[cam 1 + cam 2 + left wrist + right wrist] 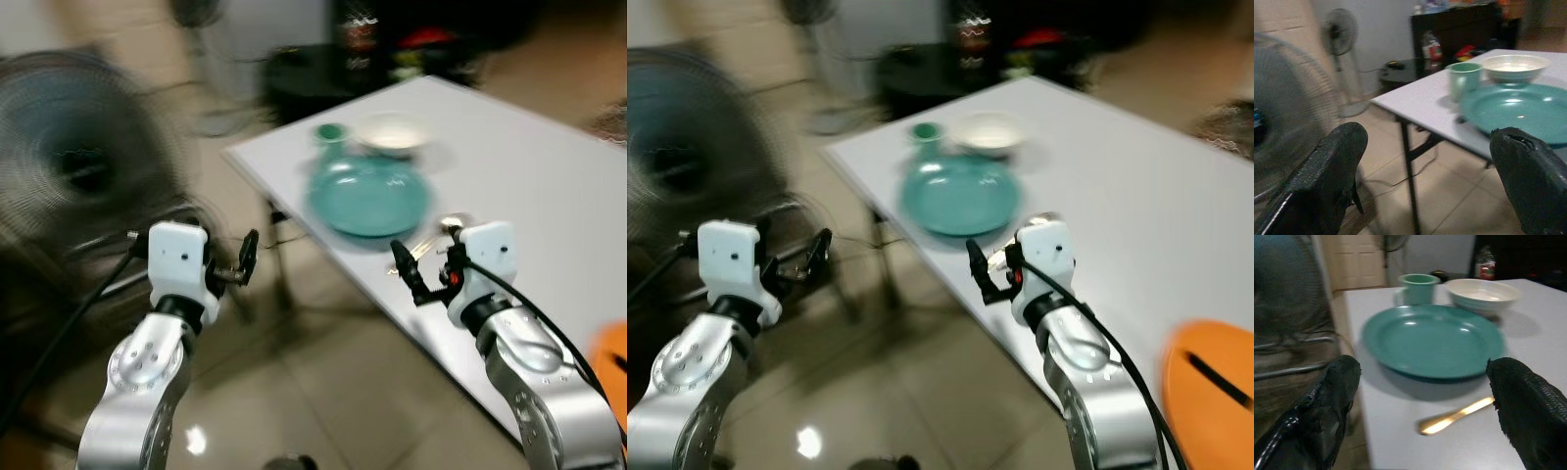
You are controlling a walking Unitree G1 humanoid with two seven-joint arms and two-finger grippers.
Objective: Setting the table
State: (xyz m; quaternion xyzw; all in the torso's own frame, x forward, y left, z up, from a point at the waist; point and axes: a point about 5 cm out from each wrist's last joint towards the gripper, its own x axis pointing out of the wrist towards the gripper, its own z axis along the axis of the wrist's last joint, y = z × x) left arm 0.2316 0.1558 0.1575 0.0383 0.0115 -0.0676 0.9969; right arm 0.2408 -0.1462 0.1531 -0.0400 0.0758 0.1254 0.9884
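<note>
Nearest the camera, both silver arms are raised in front of the robot. The left gripper [247, 260] hangs over the tiled floor [323, 382] just off the corner of the white rectangular worktop [529, 176], its jaws released and empty with a wide gap between the black fingers [1327, 181]. The right gripper [409, 274] sits at the near edge of the worktop, jaws likewise spread apart and holding nothing.

Just beyond the right gripper, a slim gold-coloured metal utensil [1457, 415] lies flat on the worktop; in the right wrist view it falls between the two fingers but ahead of them, untouched. Whether it is a knife or a spoon handle is too blurred to tell.

Directly behind the utensil lies a round teal ceramic plate [367, 196], near it but apart. Behind the plate, a small teal ceramic mug [331, 135] stands upright on the left, beside a cream ceramic bowl [394, 132] on the right.

Off the worktop to the left stands a large dark floor fan [78, 166]. An orange object [1210, 401] shows at the lower right.
</note>
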